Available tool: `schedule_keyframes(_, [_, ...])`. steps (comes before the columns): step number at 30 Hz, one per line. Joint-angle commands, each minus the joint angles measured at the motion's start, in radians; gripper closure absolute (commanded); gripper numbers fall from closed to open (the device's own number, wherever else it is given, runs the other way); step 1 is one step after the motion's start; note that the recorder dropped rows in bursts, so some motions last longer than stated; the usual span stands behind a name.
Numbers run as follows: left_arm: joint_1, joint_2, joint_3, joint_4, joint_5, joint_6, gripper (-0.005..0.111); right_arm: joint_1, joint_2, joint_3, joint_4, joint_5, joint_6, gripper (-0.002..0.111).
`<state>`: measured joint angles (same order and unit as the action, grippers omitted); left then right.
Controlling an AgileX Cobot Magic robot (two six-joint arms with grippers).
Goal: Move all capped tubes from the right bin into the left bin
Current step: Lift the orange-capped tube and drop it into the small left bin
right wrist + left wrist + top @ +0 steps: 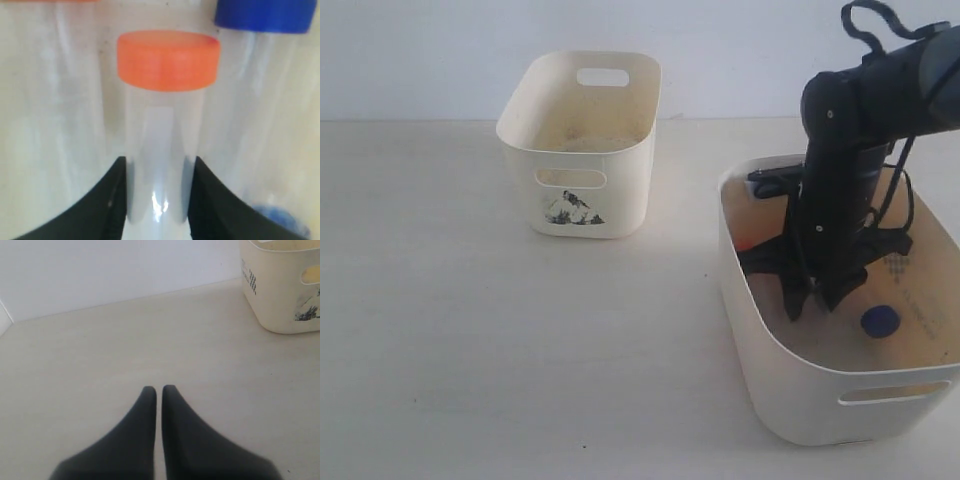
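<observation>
My right gripper [810, 305] reaches down into the right bin [790, 400]. In the right wrist view its fingers [158, 161] press both sides of a clear tube [162, 125] with an orange-red cap [168, 60]. A blue-capped tube [262, 15] lies beside it, and more blue [275, 220] shows at the picture's corner. A blue cap [881, 320] and a bit of orange [744, 243] show in the bin from outside. The left bin [620, 190], with its sticker, stands apart and looks empty of tubes. My left gripper [159, 389] is shut over bare table, short of the left bin [280, 295].
The right arm and its cables [880, 110] hide much of the right bin's floor. A pale wall [420, 50] runs behind the table. The left arm is out of the exterior view.
</observation>
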<state>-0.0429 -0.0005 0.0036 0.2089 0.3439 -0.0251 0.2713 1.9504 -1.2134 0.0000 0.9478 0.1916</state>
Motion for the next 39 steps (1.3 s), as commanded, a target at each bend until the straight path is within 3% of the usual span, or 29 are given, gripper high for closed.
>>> schedule_keyframes(1, [-0.001, 0.0, -0.004, -0.003, -0.003, -0.01, 0.102, 0.008, -0.101, 0.004, 0.015, 0.051, -0.016, 0.108])
schedule_keyframes(9, [-0.001, 0.0, -0.004, -0.003, -0.003, -0.01, 0.102, 0.008, -0.305, 0.004, 0.018, 0.062, -0.038, 0.108])
schedule_keyframes(14, [-0.001, 0.0, -0.004, -0.003, -0.003, -0.01, 0.102, 0.008, -0.42, 0.004, 0.161, -0.007, -0.158, 0.108])
schedule_keyframes(18, [-0.001, 0.0, -0.004, -0.003, -0.003, -0.01, 0.102, 0.008, -0.475, 0.004, 0.496, -0.176, -0.437, 0.108])
schedule_keyframes(22, [-0.001, 0.0, -0.004, -0.003, -0.003, -0.01, 0.102, 0.008, -0.434, 0.004, 1.037, -0.321, -0.995, 0.108])
schedule_keyframes(24, [-0.001, 0.0, -0.004, -0.003, -0.003, -0.01, 0.102, 0.008, -0.37, 0.004, 1.286, -0.359, -1.175, 0.108])
schedule_keyframes(26, [-0.001, 0.0, -0.004, -0.003, -0.003, -0.01, 0.102, 0.008, -0.304, -0.012, 1.401, -0.407, -1.307, 0.108])
schedule_keyframes(29, [-0.001, 0.0, -0.004, -0.003, -0.003, -0.01, 0.102, 0.015, -0.196, -0.115, 1.416, -0.403, -1.313, 0.108])
schedule_keyframes(31, [-0.001, 0.0, -0.004, -0.003, -0.003, -0.01, 0.102, 0.044, -0.113, -0.228, 1.416, -0.433, -1.334, 0.095])
schedule_keyframes(34, [-0.001, 0.0, -0.004, -0.003, -0.003, -0.01, 0.102, 0.067, -0.035, -0.306, 1.416, -0.5, -1.314, 0.056])
schedule_keyframes(35, [-0.001, 0.0, -0.004, -0.003, -0.003, -0.01, 0.102, 0.067, -0.03, -0.309, 1.412, -0.518, -1.314, 0.05])
schedule_keyframes(36, [-0.001, 0.0, -0.004, -0.003, -0.003, -0.01, 0.102, 0.067, -0.028, -0.309, 1.399, -0.521, -1.296, 0.054])
schedule_keyframes(39, [-0.001, 0.0, -0.004, -0.003, -0.003, -0.01, 0.102, 0.063, -0.044, -0.309, 1.356, -0.511, -1.273, 0.096])
